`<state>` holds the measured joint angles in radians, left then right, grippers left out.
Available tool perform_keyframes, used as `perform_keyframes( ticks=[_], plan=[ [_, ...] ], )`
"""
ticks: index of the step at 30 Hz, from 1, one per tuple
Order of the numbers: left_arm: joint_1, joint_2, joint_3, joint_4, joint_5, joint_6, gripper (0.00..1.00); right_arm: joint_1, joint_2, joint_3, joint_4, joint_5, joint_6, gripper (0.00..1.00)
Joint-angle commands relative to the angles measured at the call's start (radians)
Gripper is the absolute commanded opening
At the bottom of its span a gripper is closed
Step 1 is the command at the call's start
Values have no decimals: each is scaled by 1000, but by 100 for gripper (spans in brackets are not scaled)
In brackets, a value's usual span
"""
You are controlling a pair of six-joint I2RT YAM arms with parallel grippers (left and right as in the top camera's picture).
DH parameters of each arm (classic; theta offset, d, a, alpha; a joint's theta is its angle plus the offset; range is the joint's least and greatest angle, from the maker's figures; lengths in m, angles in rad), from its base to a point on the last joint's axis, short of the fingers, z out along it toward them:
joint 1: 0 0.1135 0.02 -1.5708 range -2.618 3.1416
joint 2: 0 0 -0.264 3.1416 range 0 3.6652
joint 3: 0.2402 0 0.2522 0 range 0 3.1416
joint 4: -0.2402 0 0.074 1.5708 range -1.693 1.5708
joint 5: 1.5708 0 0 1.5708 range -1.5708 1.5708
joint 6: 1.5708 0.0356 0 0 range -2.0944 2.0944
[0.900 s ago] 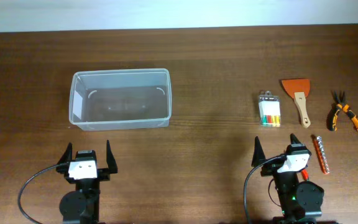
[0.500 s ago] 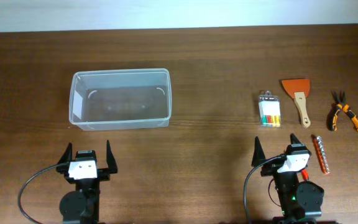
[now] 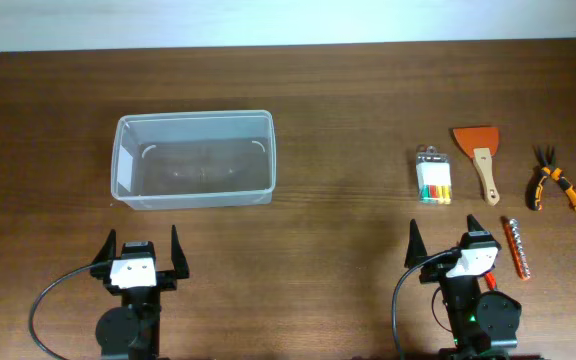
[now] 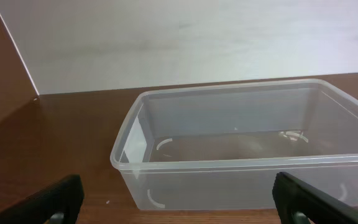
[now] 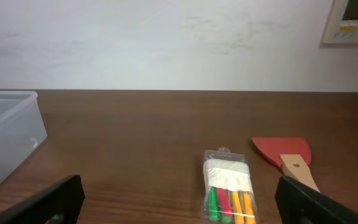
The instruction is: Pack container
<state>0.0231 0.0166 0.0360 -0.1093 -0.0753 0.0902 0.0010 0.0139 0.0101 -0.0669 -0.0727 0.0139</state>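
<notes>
The container point(image 3: 194, 159), a clear plastic tub with nothing inside, stands at the table's left; the left wrist view shows the container point(image 4: 241, 143) close ahead. My left gripper point(image 3: 138, 245) rests open just in front of it, nothing between its fingers. On the right lie a pack of coloured markers point(image 3: 434, 177), an orange scraper with a wooden handle point(image 3: 479, 158), orange-handled pliers point(image 3: 553, 185) and a strip of drill bits point(image 3: 516, 248). My right gripper point(image 3: 444, 238) stands open in front of the markers point(image 5: 230, 191), empty, beside the scraper point(image 5: 286, 155).
The dark wooden table point(image 3: 338, 130) ends at a white wall at the back. Both arm bases sit at the front edge. The drill-bit strip lies close to the right side of my right gripper.
</notes>
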Motion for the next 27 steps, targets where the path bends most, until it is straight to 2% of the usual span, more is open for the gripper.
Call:
perform_keyframes(
  ticks=[1,24,27],
  plan=[
    [6,-11,-12,3,8,9,99,6,-10,-5,-5,5,-6,99],
    [6,-11,-12,3,9,9,99,6,-10,-5,-5,5,-6,99],
    [6,-11,-12,1,107,9,99,6,-10,-5,-5,5,-6,99]
  ],
)
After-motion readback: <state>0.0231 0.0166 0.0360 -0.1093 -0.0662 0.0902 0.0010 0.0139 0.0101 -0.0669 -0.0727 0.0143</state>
